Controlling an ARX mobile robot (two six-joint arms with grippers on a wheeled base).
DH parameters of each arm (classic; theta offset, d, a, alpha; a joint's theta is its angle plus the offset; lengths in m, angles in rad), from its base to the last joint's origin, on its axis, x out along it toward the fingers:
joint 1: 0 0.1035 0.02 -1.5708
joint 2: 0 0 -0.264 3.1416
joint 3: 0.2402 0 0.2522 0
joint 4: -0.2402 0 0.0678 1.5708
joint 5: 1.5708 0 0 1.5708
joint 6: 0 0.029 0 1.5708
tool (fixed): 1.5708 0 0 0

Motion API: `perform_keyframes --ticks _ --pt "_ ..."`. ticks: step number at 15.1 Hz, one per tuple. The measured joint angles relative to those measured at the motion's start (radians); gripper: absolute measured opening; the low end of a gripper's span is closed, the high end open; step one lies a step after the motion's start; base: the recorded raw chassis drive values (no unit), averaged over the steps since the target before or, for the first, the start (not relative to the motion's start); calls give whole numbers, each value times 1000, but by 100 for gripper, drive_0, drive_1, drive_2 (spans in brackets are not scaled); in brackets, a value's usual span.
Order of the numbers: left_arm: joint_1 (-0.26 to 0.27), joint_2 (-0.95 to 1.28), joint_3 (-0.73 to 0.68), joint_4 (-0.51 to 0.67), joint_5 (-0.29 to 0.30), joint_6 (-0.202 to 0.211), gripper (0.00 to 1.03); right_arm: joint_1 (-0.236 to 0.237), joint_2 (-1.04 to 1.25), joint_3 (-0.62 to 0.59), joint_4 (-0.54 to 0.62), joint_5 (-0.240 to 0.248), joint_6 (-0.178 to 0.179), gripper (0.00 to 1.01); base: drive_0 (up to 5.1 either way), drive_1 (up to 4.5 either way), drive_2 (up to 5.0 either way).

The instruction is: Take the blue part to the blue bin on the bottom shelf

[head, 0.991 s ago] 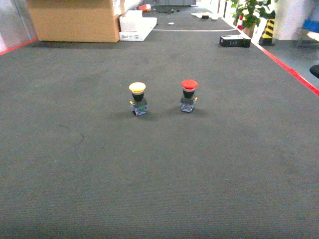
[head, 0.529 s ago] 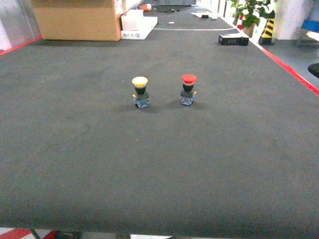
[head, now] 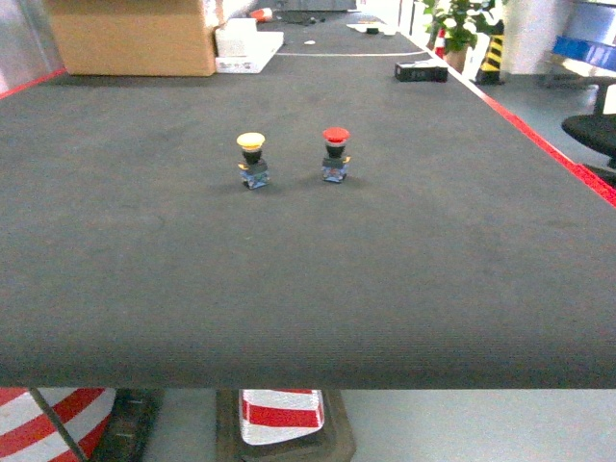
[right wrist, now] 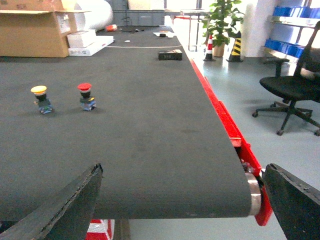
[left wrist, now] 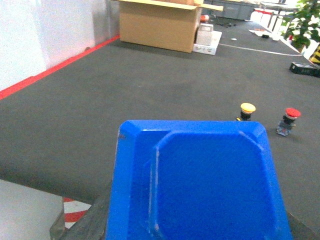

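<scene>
While left claw [left wrist: 195,227] clamps blue part [left wrist: 200,180], right claw [right wrist: 182,175] gapes empty at belt [right wrist: 150,140] edge.

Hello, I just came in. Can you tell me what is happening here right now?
The left hand is carrying a large blue piece that fills the lower part of its wrist view. The right hand is open and holds nothing, hovering by the near end of the dark belt. On the belt stand a yellow-capped push button and a red-capped push button, side by side and apart, untouched. A shelf with blue bins is in view.
</scene>
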Motion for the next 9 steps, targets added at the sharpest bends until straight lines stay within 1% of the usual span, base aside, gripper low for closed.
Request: perform_keyframes --ticks 9 --pt "0 0 0 0 1 0 43 0 0 0 0 1 0 98 -156 -156 -156"
